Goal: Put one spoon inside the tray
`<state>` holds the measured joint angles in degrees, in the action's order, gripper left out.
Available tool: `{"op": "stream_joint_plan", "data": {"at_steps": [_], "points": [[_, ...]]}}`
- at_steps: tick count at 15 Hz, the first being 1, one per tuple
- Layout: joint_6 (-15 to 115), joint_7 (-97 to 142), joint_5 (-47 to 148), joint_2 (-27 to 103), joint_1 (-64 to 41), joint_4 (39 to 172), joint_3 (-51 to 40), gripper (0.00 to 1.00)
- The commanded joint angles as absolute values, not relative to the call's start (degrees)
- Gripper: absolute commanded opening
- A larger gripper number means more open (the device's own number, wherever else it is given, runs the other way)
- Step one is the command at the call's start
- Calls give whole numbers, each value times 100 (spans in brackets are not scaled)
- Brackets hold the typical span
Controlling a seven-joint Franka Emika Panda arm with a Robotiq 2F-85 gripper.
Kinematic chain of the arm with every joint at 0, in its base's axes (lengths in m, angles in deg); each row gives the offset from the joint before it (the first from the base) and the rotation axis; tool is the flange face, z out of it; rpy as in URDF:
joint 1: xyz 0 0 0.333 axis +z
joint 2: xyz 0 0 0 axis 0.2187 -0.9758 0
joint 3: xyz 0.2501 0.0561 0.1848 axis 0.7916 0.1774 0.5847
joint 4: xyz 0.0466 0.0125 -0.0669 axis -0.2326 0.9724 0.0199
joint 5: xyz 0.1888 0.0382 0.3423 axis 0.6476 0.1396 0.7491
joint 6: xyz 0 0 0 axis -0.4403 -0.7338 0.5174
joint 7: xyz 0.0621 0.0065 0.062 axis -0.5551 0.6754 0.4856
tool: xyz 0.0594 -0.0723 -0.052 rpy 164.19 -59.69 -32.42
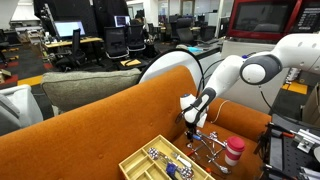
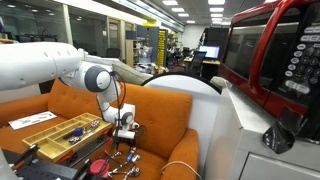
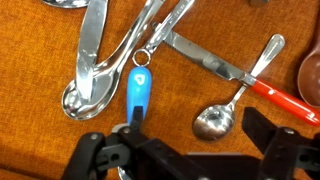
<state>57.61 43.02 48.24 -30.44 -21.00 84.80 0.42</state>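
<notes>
Several pieces of cutlery lie on the orange sofa seat. In the wrist view a small silver spoon (image 3: 213,121) lies with its bowl between my fingers and its handle running up to the right. Two larger spoons (image 3: 88,92) lie to the left. My gripper (image 3: 186,145) is open and empty, just above the small spoon. In both exterior views the gripper (image 1: 195,122) (image 2: 125,133) hangs over the cutlery pile (image 1: 205,148) (image 2: 120,162). The pale yellow divided tray (image 1: 135,162) (image 2: 40,133) sits beside the pile and holds some items.
A blue-handled utensil (image 3: 139,93) lies by my left finger. A red-handled knife (image 3: 285,98) crosses the small spoon's handle. A red-lidded white cup (image 1: 233,151) stands next to the pile. The sofa backrest (image 1: 110,120) rises behind. A red microwave (image 2: 270,50) is near.
</notes>
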Motion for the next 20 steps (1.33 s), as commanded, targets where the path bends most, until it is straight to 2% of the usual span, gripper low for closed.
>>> {"op": "stream_joint_plan", "data": {"at_steps": [1,20], "points": [[5938,4300,4849,-3045,-2112,8574,-19,100],[5910,4432,4936,-3046,-2500,8602,28,100]]}}
